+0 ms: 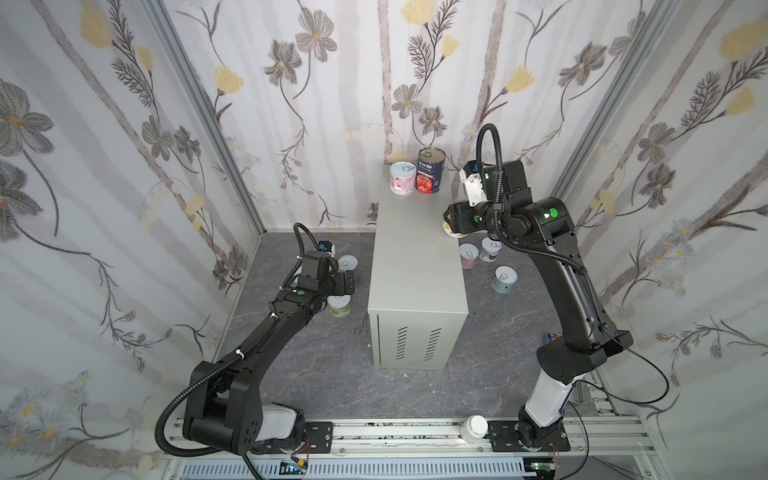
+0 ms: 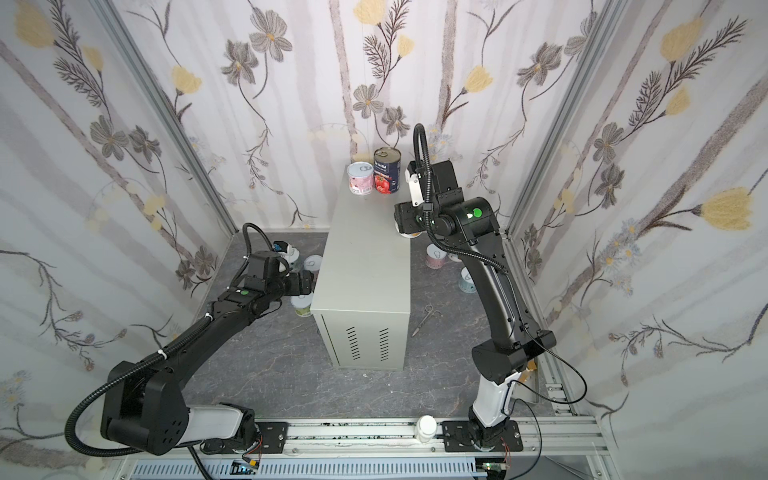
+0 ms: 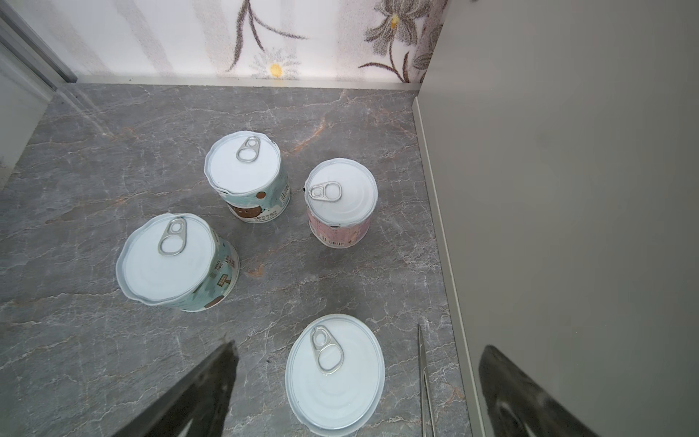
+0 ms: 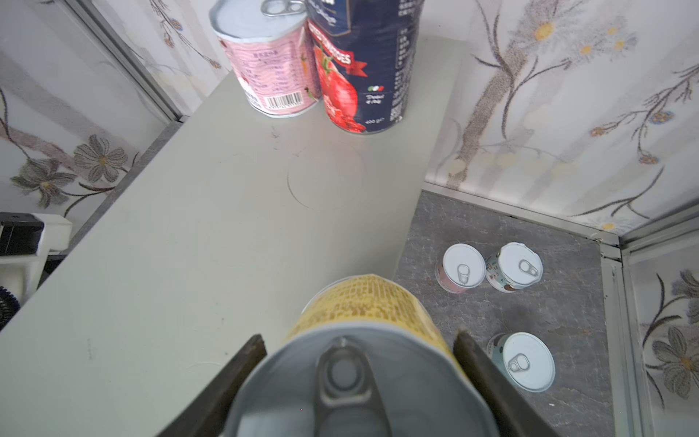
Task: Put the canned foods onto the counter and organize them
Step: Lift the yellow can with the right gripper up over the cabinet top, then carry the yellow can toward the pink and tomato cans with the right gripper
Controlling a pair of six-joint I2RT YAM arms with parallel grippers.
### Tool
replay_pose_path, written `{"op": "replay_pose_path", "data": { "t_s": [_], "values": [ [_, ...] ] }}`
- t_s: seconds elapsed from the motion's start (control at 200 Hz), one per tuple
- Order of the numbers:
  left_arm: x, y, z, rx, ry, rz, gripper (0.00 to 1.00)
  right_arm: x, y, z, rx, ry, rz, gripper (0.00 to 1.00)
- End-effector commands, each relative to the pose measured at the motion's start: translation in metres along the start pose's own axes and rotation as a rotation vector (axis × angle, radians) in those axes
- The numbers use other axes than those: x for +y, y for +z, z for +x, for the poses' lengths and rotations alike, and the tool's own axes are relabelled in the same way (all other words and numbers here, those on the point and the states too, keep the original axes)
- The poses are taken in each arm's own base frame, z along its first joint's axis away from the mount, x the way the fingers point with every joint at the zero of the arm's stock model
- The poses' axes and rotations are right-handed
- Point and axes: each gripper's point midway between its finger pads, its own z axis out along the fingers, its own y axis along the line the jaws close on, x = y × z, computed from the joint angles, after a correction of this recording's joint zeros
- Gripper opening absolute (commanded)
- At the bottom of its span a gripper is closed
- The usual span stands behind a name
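Two cans already up on the counter (image 1: 415, 257), well ahead of the fingers of the right gripper (image 4: 358, 338): tomato can (image 1: 430, 170) and pink can (image 1: 402, 178), touching. Those fingers are clamped on a yellow can (image 4: 363, 310) at the counter's edge. Left gripper (image 3: 358, 346) is spread wide, holding nothing, a floor can (image 3: 334, 378) below, between its fingers.

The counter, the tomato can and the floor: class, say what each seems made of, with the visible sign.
Counter: probably painted sheet metal, matte light grey; punched vent slits, folded edges. Tomato can: metal, glossy printed label; shiny rimmed lid. Floor: stone or stone-look sheet, dark grey, veined; which is unclear.
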Motion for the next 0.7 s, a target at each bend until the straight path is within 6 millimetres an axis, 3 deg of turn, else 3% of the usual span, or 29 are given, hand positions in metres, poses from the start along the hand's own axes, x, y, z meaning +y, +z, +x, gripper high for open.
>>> {"op": "replay_pose_path", "data": {
  "t_s": [0.0,0.345,0.695],
  "values": [
    [0.001,-0.004,-0.005,-0.036,0.006,0.0,1.0,0.01,-0.005,-0.015,-0.06,0.002,-0.024,0.43],
    [0.002,-0.013,-0.004,-0.053,0.005,0.005,1.0,0.032,0.009,-0.005,-0.021,-0.038,-0.055,0.47],
    [0.004,-0.014,-0.001,-0.05,0.002,0.002,1.0,0.04,0.018,-0.004,-0.017,-0.058,-0.087,0.74]
  ]
}}
